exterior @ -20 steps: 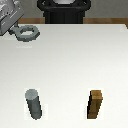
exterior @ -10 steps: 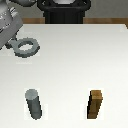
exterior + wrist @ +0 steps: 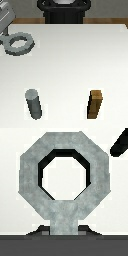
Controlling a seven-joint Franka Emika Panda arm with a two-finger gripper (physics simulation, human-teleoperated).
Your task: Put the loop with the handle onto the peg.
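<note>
The loop with the handle (image 3: pixel 19 44) is a flat grey ring at the exterior view's far left. My gripper (image 3: pixel 4 37) is shut on its stub handle at the picture's left edge and is mostly cut off. In the wrist view the loop (image 3: pixel 65 175) fills the frame, and its handle (image 3: pixel 64 223) runs into the dark band of the gripper. The peg (image 3: pixel 34 104), a short upright grey cylinder, stands near the front left, well apart from the loop.
A brown wooden block (image 3: pixel 96 104) stands upright at the front right, level with the peg. The dark robot base (image 3: pixel 64 12) is at the back middle. A dark slanted shape (image 3: pixel 120 143) shows at the wrist view's edge.
My gripper has carried the loop toward the front of the table and slightly to the exterior view's left. Peg and block have not moved.
</note>
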